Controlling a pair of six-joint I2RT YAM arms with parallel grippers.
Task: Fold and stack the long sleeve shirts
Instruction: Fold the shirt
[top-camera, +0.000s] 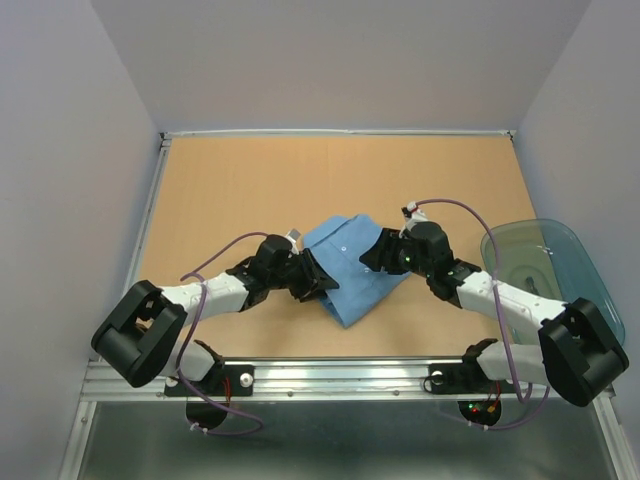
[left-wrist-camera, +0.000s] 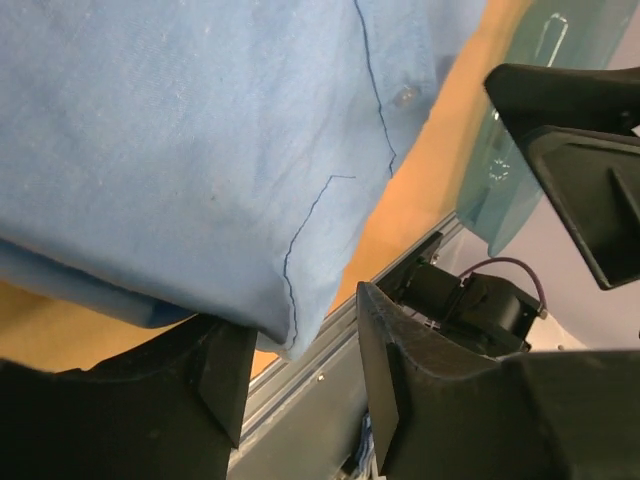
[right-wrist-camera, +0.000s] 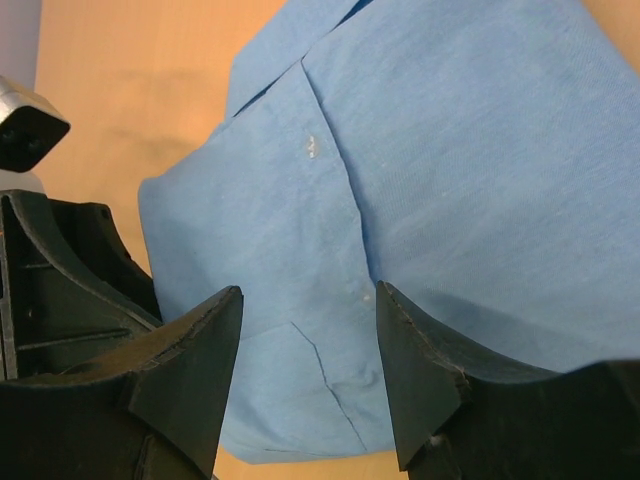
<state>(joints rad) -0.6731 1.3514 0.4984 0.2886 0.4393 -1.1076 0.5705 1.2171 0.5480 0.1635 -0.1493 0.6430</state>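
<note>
Nearest the lens, the left gripper is standing with jaws parted at the left near corner of the shirt, the hem hanging just over the gap. It is seemingly not yet pinching. The folded shirt is lying between both arms, its long axis running roughly far to near. On the shirt's right side, the right gripper is sitting open, straddling the button placket, equally close. Further right, the tub is standing apart.
</note>
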